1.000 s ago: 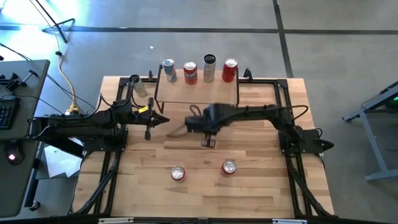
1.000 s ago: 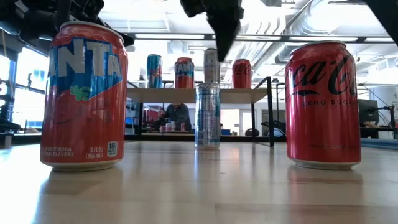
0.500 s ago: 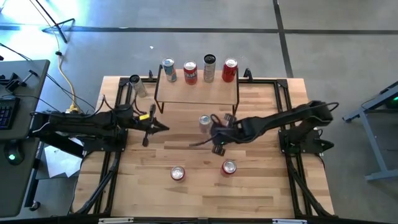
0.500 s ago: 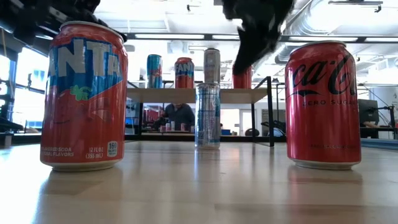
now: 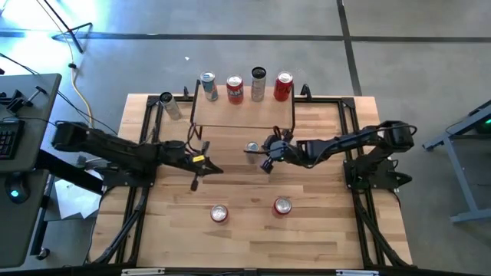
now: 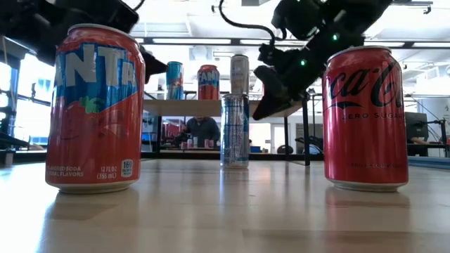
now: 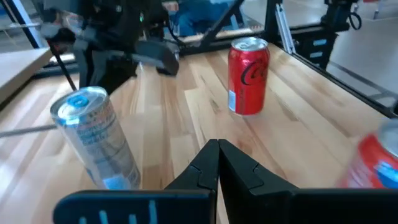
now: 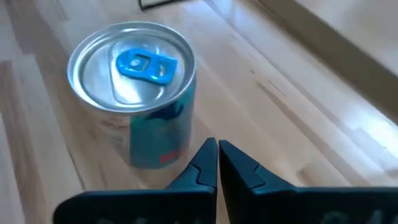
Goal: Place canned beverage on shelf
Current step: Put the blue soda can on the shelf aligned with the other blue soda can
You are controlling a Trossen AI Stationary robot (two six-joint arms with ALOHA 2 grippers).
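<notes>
Right gripper (image 5: 267, 154) has swung back toward the shelf (image 5: 242, 115) since half a second ago, now just beside the slim silver-blue can (image 5: 252, 149), fingers pressed together, holding nothing. That can stands upright on the table (image 5: 307, 230) in front of the shelf, unmoved. Left gripper (image 5: 201, 175) has pushed further toward table centre, fingers closed and empty. Four cans on the shelf, apparently unchanged. Fanta can (image 6: 94, 109) and Coca-Cola can (image 6: 365, 118) stand near the front edge.

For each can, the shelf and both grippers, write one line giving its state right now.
Slim silver can: upright on the table, ungripped.
Fanta can: upright, near edge.
Coca-Cola can: upright, near edge.
Shelf: four cans upright along its back edge.
Right gripper: shut, beside the slim can.
Left gripper: shut, empty.
</notes>
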